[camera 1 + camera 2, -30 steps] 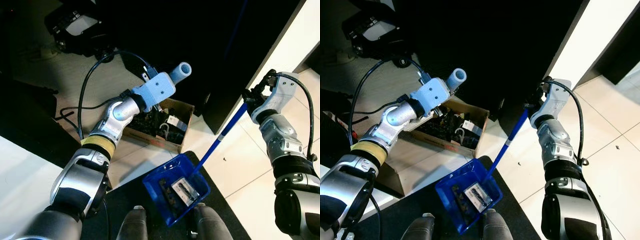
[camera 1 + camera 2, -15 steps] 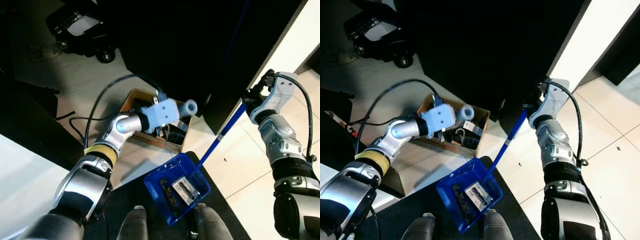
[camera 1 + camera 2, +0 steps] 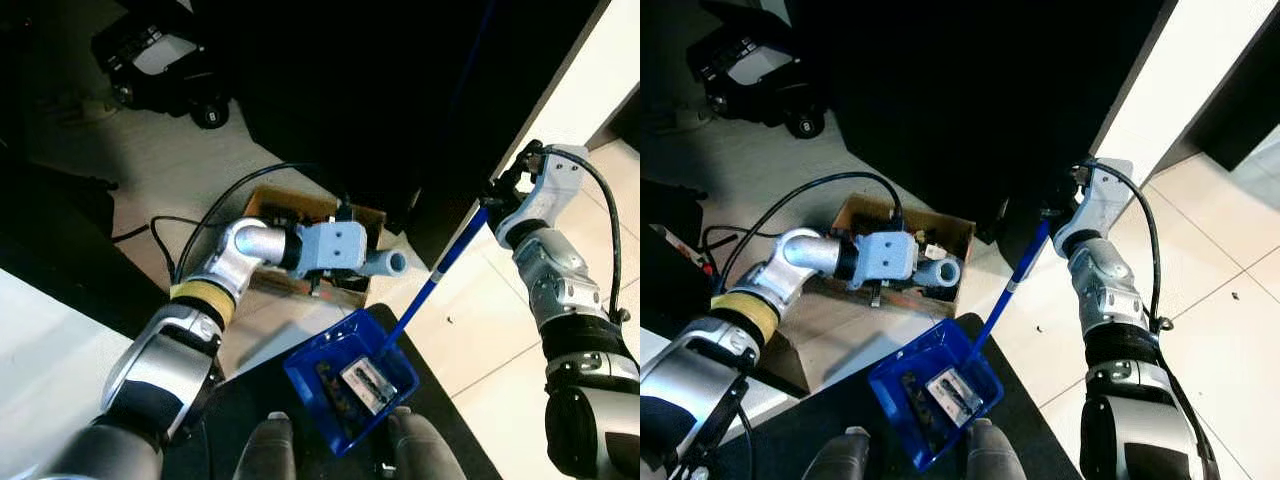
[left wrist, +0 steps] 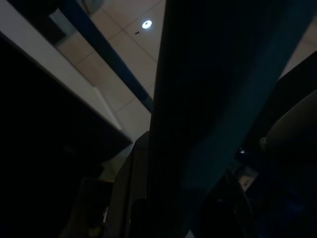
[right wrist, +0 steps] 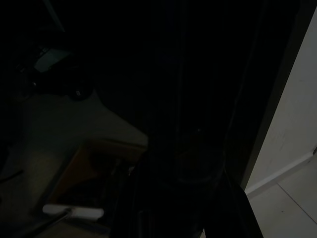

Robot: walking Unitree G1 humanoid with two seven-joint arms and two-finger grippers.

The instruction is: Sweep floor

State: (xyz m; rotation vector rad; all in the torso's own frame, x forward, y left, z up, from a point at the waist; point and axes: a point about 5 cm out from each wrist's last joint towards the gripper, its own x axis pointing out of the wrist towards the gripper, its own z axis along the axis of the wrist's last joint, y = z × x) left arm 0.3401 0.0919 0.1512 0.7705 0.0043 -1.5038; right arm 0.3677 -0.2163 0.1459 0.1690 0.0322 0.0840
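A blue dustpan [image 3: 350,378] rests on the black mat just ahead of my feet, with a pale flat piece and dark bits inside it. Its long blue handle [image 3: 440,268] slopes up to the right into my right gripper [image 3: 503,190], which is shut on the top end. My left gripper [image 3: 345,250] hangs over the cardboard box, shut on a pale broom handle whose round end [image 3: 387,264] points toward the dustpan handle. In the left wrist view a thick dark pole [image 4: 208,109] runs between the fingers. The right wrist view is very dark.
An open cardboard box [image 3: 862,210] of loose parts sits on the floor under my left arm, with black cables around it. A black cabinet [image 3: 380,80] stands behind, a black wheeled device [image 3: 160,60] at the far left, and a white panel [image 3: 570,90] and tiled floor [image 3: 480,340] to the right.
My left arm has swung down and to the right, so the broom handle end now points sideways near the dustpan handle instead of up. The right arm and dustpan have hardly moved.
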